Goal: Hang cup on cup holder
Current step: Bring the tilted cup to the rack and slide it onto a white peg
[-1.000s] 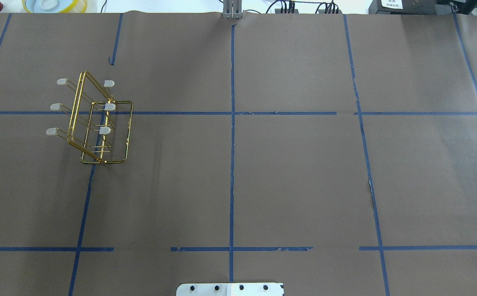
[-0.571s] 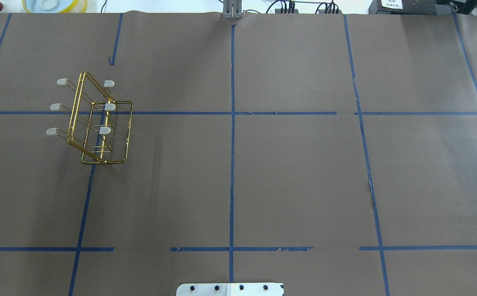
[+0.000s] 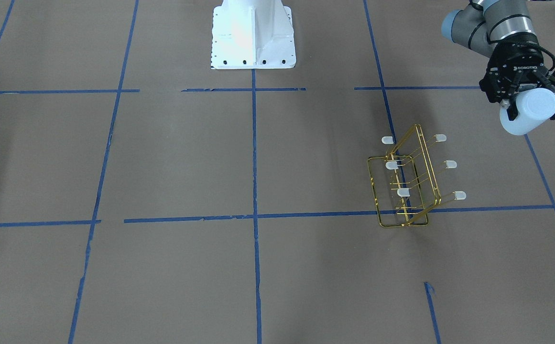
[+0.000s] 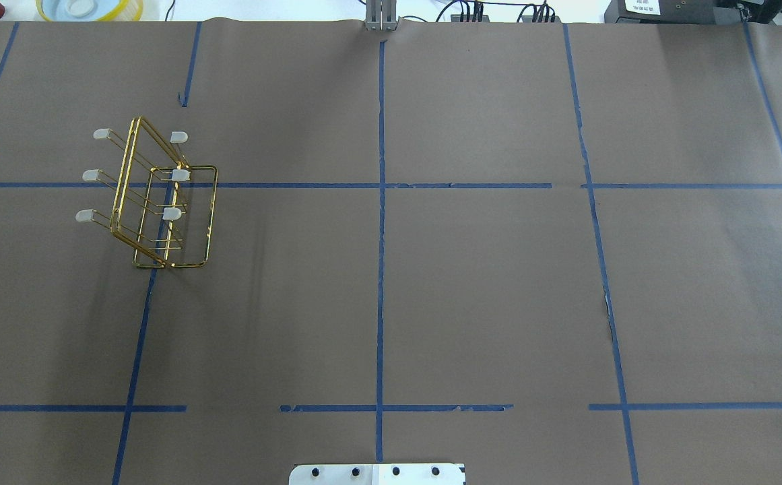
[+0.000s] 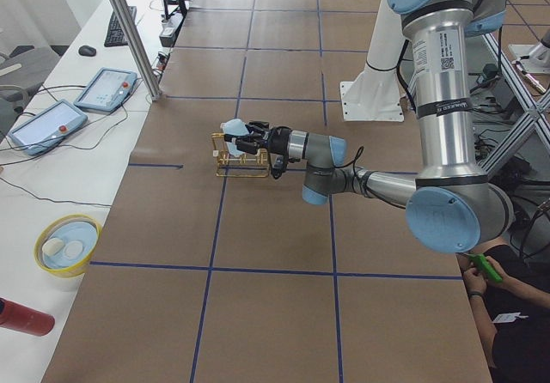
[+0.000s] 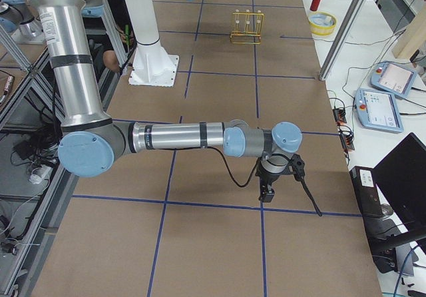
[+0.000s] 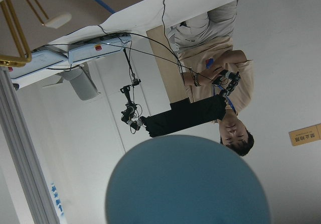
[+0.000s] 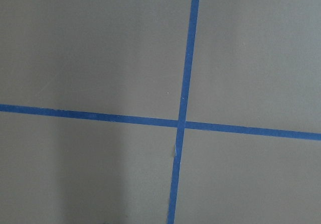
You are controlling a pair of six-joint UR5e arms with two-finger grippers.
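The gold wire cup holder [image 3: 405, 184] stands on the brown table, on my left side; it also shows in the overhead view [image 4: 155, 202]. My left gripper [image 3: 528, 102] is shut on the pale blue-white cup [image 3: 528, 113] and holds it upside down in the air, beside the rack and apart from its capped prongs. In the left wrist view the cup [image 7: 188, 184] fills the lower middle and a piece of the rack [image 7: 12, 33] shows at the top left. My right gripper [image 6: 269, 184] hangs over bare table far from the rack; I cannot tell whether it is open or shut.
The white robot base [image 3: 253, 33] stands at the table's near middle. A yellow bowl [image 5: 64, 244], a red cylinder [image 5: 21, 317] and control tablets [image 5: 43, 125] lie on the side bench beyond the table's far edge. A person [image 7: 220, 98] stands there.
My left gripper has come into the overhead view at its left edge, moving toward the rack. The rack has not moved.
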